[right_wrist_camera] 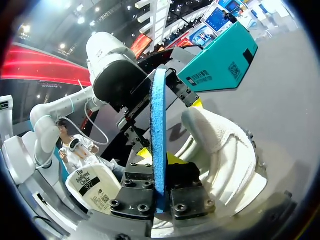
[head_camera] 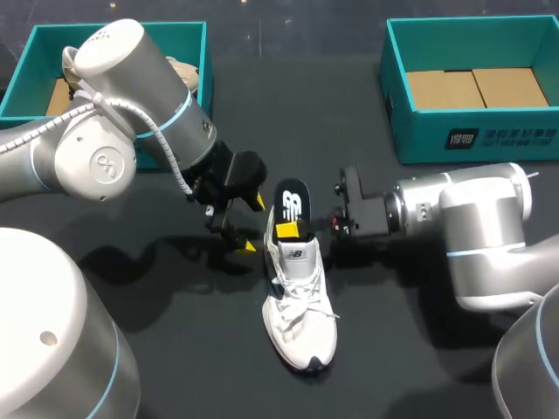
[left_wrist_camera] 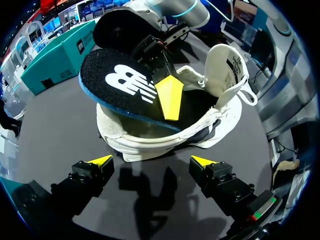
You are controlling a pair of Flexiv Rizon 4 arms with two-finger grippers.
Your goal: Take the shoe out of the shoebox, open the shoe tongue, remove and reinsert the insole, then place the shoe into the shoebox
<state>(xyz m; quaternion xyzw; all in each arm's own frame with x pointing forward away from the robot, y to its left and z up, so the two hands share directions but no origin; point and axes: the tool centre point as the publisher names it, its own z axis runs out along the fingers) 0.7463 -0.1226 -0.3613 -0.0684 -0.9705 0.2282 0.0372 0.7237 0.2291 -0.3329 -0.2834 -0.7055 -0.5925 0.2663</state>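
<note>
- Done, by my judgement: the white sneaker (head_camera: 297, 301) is out of its box and lies on the table between the two arms. It is well apart from the left shoebox (head_camera: 35, 65) and the right shoebox (head_camera: 472, 140), and its tongue (left_wrist_camera: 227, 65) is folded back.
- In hand: the insole (head_camera: 291, 202) — toe end down inside the sneaker, heel end raised above the collar. The right gripper (head_camera: 293, 230) pinches it. I cannot tell whether it is coming out or going back in.
- The left gripper (left_wrist_camera: 152, 161) is spread wide and empty, just beside the sneaker's heel.
- Left to do: seat the insole flat, then box the sneaker.
- Only the head view shows both shoeboxes whole.
- The left wrist view alone shows the hollow under the insole.
- The right wrist view gives the insole edge-on — its blue rim clamped between both fingers.
</note>
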